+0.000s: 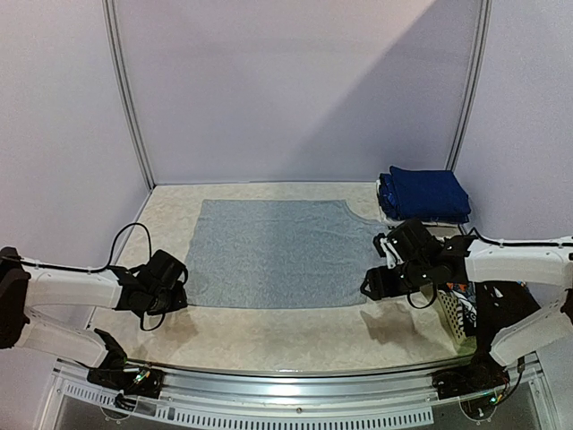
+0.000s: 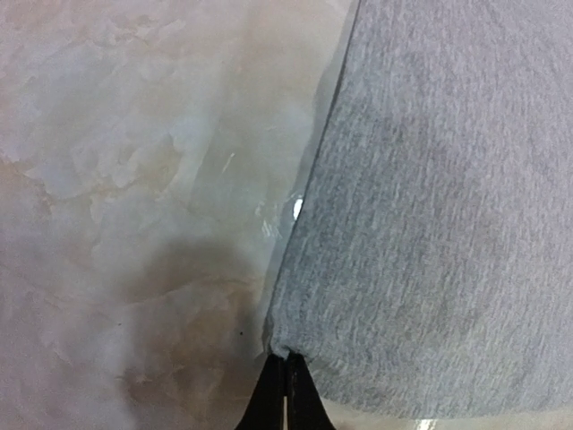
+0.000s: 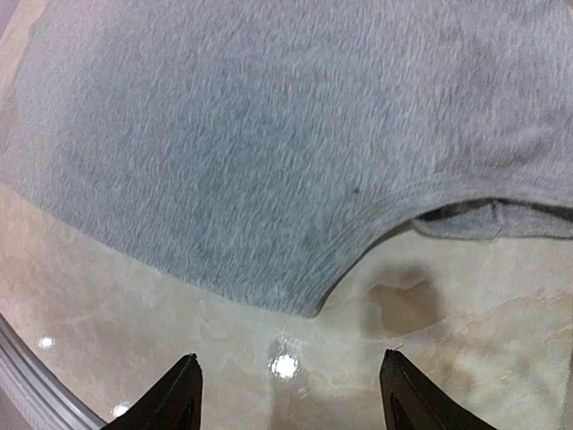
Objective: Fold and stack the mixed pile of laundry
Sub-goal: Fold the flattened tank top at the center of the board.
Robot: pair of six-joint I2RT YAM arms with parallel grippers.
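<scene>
A grey shirt [image 1: 273,253] lies spread flat in the middle of the table. My left gripper [image 1: 183,296] is at its near left corner. In the left wrist view the left gripper [image 2: 286,363] is shut, with the corner of the grey shirt [image 2: 430,224] pinched between its tips. My right gripper [image 1: 369,288] hovers at the near right corner. In the right wrist view the right gripper [image 3: 291,369] is open and empty, just short of the grey shirt's [image 3: 269,152] rounded corner. Folded navy blue pieces [image 1: 425,194] are stacked at the back right.
A white lattice basket [image 1: 450,320] stands at the right near edge, with dark cloth [image 1: 506,303] inside it under the right arm. A metal rail [image 1: 295,376] runs along the table's front edge. Walls close off the back and sides.
</scene>
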